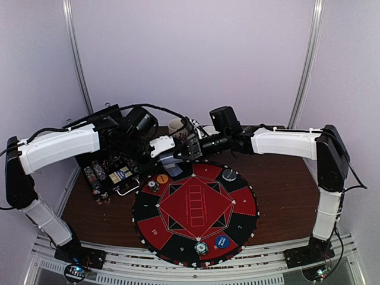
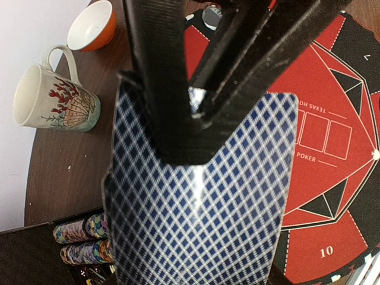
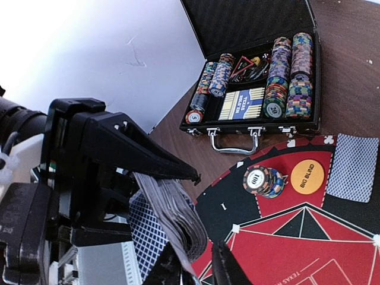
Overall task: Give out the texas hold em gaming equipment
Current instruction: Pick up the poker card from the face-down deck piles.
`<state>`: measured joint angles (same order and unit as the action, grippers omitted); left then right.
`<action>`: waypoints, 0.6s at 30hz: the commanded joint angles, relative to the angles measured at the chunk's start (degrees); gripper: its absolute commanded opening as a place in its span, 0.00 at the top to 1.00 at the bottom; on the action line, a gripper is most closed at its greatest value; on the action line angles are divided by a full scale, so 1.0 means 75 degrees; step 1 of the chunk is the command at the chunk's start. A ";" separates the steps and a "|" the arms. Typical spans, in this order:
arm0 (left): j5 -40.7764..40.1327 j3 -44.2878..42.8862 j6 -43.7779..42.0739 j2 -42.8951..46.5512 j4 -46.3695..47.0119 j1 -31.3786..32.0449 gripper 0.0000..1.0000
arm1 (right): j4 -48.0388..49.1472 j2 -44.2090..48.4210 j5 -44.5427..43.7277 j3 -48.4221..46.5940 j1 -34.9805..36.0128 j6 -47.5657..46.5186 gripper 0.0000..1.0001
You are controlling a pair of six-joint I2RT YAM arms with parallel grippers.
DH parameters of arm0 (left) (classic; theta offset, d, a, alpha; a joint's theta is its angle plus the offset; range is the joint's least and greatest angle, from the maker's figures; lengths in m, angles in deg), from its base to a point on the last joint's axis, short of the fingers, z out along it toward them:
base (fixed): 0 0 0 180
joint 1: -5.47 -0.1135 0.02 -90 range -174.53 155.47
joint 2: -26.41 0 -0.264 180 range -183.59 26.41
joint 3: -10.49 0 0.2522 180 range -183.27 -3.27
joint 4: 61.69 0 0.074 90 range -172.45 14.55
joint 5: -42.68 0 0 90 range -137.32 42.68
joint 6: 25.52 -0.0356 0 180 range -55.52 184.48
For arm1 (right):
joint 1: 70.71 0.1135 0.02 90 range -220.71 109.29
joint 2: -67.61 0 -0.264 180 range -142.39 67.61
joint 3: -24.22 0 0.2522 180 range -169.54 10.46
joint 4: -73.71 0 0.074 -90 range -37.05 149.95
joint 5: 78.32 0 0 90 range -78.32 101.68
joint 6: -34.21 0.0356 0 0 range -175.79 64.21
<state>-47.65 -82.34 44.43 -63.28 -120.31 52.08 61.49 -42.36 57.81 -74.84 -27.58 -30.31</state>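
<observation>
The left gripper (image 3: pixel 177 208) has its jaws clenched on the deck (image 3: pixel 178 222). The right gripper (image 3: pixel 199 270) has its jaws narrowed at the deck's edge, but I cannot tell if they grip. On the felt mat (image 1: pixel 196 205), the black case (image 3: pixel 249 24) sits off its ten o'clock, the deck hangs over eleven o'clock, and a chip stack (image 3: pixel 263 181) and an orange disc (image 3: pixel 307 176) lie at the ten o'clock rim.

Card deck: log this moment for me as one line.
left gripper: holding card deck | right gripper: at deck edge, grip unclear | mat: one card, chip stack, Big Blind disc placed
</observation>
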 commanded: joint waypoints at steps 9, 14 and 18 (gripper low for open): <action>-0.0130 0.0120 -0.0030 0.0020 0.0224 0.0020 0.50 | -0.1521 0.0476 -0.0542 -0.0586 -0.0044 -0.0799 1.00; -0.0282 0.0187 0.0078 -0.0026 0.0287 -0.0008 0.50 | -0.2033 0.0679 -0.0848 -0.0724 -0.0076 -0.1000 1.00; -0.0413 0.0195 0.0371 -0.0083 0.0396 -0.0175 0.50 | -0.2462 0.1050 -0.1162 -0.0730 -0.0173 -0.0943 1.00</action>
<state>-49.47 -81.33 44.98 -63.31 -120.14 51.86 47.90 -39.06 52.94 -78.57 -27.84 -36.52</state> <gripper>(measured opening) 0.503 0.019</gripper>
